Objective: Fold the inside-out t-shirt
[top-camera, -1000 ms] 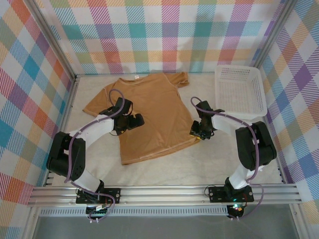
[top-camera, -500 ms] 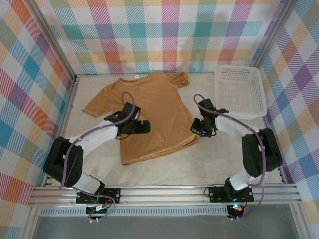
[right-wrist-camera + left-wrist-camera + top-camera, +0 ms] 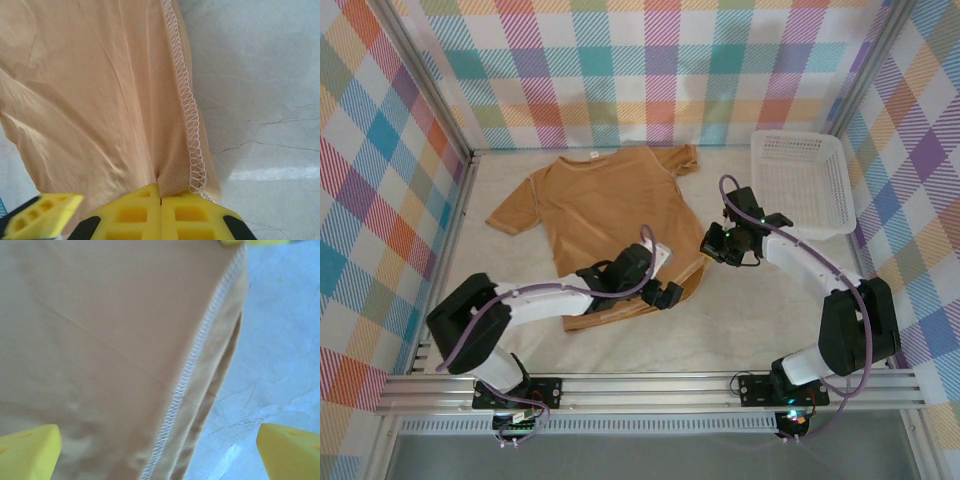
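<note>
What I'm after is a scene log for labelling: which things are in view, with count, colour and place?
t-shirt: one, tan, spread on the table's middle, seams outward
label: one, white, at the collar
basket: one, white mesh, far right corner
table: one, pale, marbled
walls: plaid, many colours, on three sides
rail: one, silver, near edge
left arm, right arm: white and black, rising from the rail
left gripper: yellow pads, open over the t-shirt's near right hem
right gripper: yellow pads, shut on the t-shirt's right edge
</note>
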Available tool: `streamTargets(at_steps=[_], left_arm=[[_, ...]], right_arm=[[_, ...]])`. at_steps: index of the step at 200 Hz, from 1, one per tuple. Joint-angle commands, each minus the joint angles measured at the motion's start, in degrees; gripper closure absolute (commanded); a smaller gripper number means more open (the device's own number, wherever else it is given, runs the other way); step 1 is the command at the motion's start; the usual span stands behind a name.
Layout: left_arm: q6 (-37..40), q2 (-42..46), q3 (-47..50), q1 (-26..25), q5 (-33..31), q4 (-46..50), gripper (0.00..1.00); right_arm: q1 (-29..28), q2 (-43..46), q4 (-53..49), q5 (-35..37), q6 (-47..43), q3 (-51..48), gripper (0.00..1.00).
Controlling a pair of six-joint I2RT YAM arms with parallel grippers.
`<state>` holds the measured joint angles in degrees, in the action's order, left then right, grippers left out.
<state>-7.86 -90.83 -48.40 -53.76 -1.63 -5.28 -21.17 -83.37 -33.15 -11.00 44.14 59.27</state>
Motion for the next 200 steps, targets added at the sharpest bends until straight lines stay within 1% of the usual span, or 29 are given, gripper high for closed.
streamTargets(at_steps=[1, 28, 53, 64, 74, 80, 92, 100, 121, 138, 151, 159, 188, 200], left_arm=[[0.9, -4.0, -2.5, -1.4, -3.0, -4.0, 0.00], [-0.3, -8.6, -5.4, -2.1, -8.3, -2.9, 0.00], [-1.2, -11.3, -7.7, -2.0, -16.2, 0.8, 0.03], [-1.5, -11.5, -8.5, -1.6, -20.0, 3.9, 0.07], [-2.1, -10.9, -8.4, -0.9, -22.1, 5.9, 0.11], [-2.7, -10.2, -8.0, -0.3, -23.0, 6.7, 0.15], [-4.0, -8.6, -6.7, 1.1, -23.7, 7.7, 0.26], [-5.1, -7.6, -5.7, 2.0, -23.8, 8.2, 0.31], [-7.6, -5.4, -4.2, 4.1, -23.5, 9.9, 0.42], [-10.1, -4.1, -4.0, 5.7, -24.3, 12.9, 0.49], [-11.9, -3.0, -4.0, 7.3, -24.9, 15.8, 0.58], [-12.8, -2.0, -3.8, 8.4, -24.8, 17.6, 0.60], [-14.0, 2.6, -1.7, 11.6, -24.9, 21.7, 0.61], [-14.5, 4.9, -0.6, 12.5, -25.3, 23.9, 0.64]], right_arm=[[0.4, 2.6, -1.9, -0.9, 0.2, 2.0, 1.00], [0.7, 4.0, -2.4, -0.7, 0.1, 2.2, 1.00], [1.2, 5.4, -3.1, -0.4, -0.2, 2.1, 1.00], [1.7, 6.2, -3.6, -0.2, -0.4, 2.1, 1.00], [2.3, 7.0, -4.3, 0.0, -0.9, 2.2, 1.00], [2.6, 7.5, -4.6, 0.3, -1.0, 2.3, 1.00], [3.2, 8.7, -5.0, 0.5, -1.2, 2.3, 1.00], [3.5, 9.4, -5.1, 0.5, -1.2, 2.4, 1.00], [4.2, 10.9, -5.8, 0.5, -1.2, 3.2, 1.00], [4.6, 12.0, -6.4, 0.7, -1.3, 3.9, 1.00], [4.8, 12.8, -6.8, 1.3, -1.5, 4.3, 1.00], [5.0, 13.1, -7.1, 1.6, -1.8, 4.4, 1.00], [6.7, 13.5, -7.6, 1.7, -2.4, 4.2, 1.00], [7.5, 13.5, -7.5, 1.7, -2.6, 3.9, 1.00]])
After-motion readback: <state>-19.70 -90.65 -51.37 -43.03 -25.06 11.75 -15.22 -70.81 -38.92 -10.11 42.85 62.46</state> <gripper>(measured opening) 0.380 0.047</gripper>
